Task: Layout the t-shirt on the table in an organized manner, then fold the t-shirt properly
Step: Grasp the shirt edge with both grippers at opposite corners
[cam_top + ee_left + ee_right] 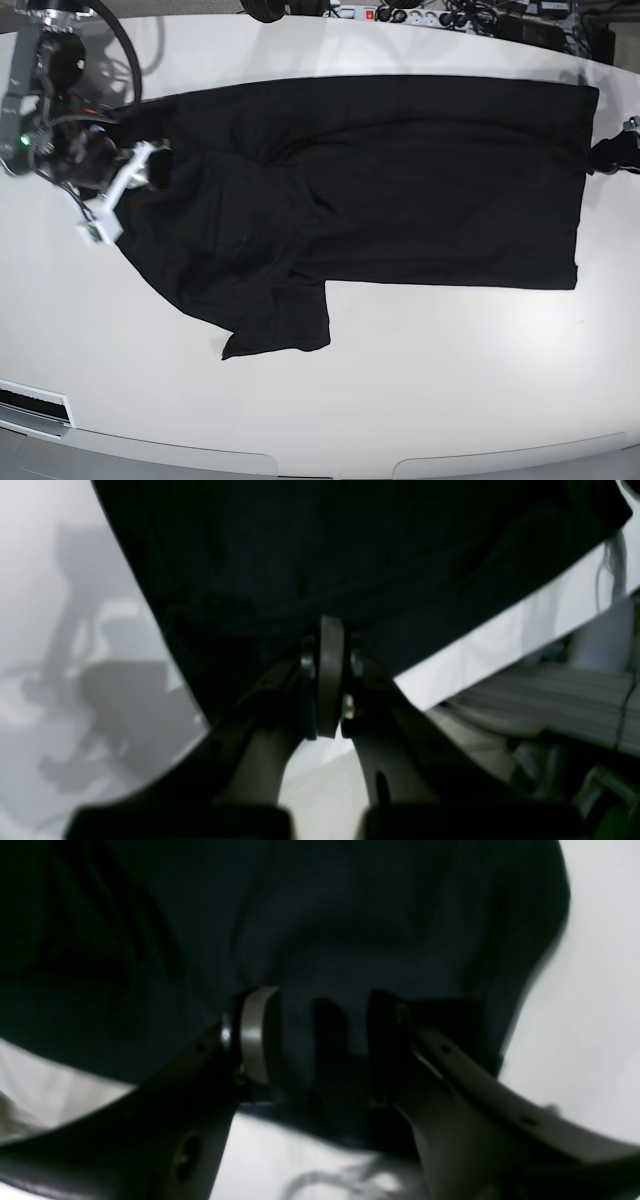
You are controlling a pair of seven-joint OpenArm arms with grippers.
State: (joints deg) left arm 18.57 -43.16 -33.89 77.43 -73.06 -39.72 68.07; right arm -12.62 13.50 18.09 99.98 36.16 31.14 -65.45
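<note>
T-shirt is light, limp cloth lying mostly spread on the table, so I'd grab hems and corners, not mid-panel; left gripper is shut empty above its edge, right gripper sits spread astride a fold, gripping nothing.

We are seeing the t-shirt as soft, matt black cloth, creasing near its sleeve. Under it the desk is showing smooth, glossy white, catching reflections. At the t-shirt's edge the left pincer is looking like dull, smooth grey plastic.
</note>
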